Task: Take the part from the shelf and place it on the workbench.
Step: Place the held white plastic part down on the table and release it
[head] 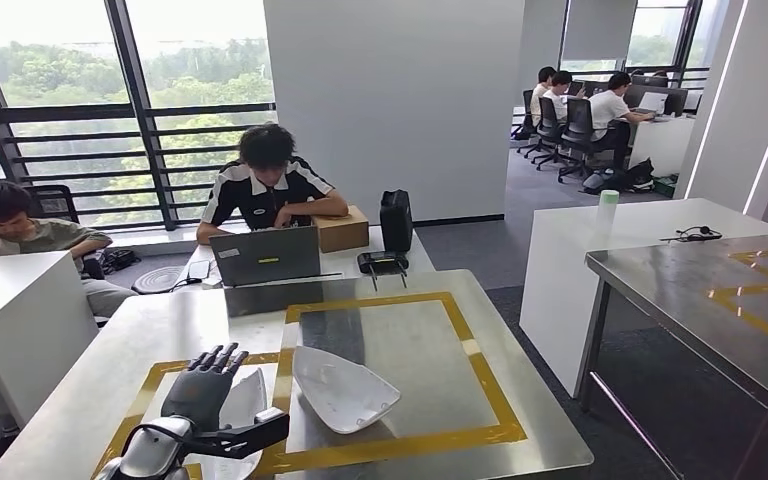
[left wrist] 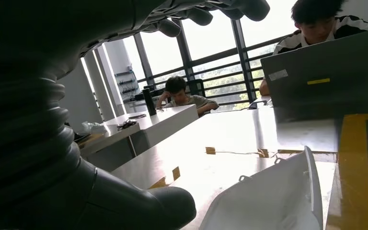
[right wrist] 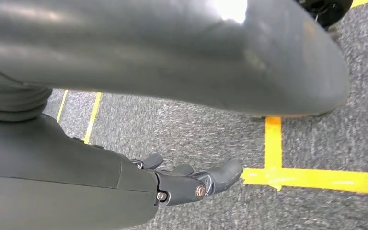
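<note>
- Down at the near left corner of the workbench point(head: 520, 400), the left hand point(head: 203, 385) hovers with its fingers spread and straight, holding nothing; it sits over a white part point(head: 243, 405) that lies flat on the steel top, though contact between them cannot be told from above.
- From the left wrist view, that white part point(left wrist: 273, 196) lies just past the thick grey thumb point(left wrist: 139, 203), with a visible gap between thumb and part; the dark fingers point(left wrist: 206, 14) arch well above it, so the hand is wide open and grips nothing.
- A second white part point(head: 343, 390) rests inside the yellow tape frame point(head: 480, 370), just beside the first, its pointed end away from the robot.
- The right hand point(right wrist: 187, 182) hangs over grey carpet point(right wrist: 182, 124) crossed by yellow floor tape point(right wrist: 316, 179); its fingers are loosely curled and apart, with nothing in them.
- The head view adds a person point(head: 265, 190) behind a laptop point(head: 265, 255) at the far edge of the bench, a cardboard box point(head: 342, 230) and a black case point(head: 395, 220) beside it.
- The left wrist view shows another seated person point(left wrist: 179, 93) at a white desk with a dark bottle point(left wrist: 149, 100).
</note>
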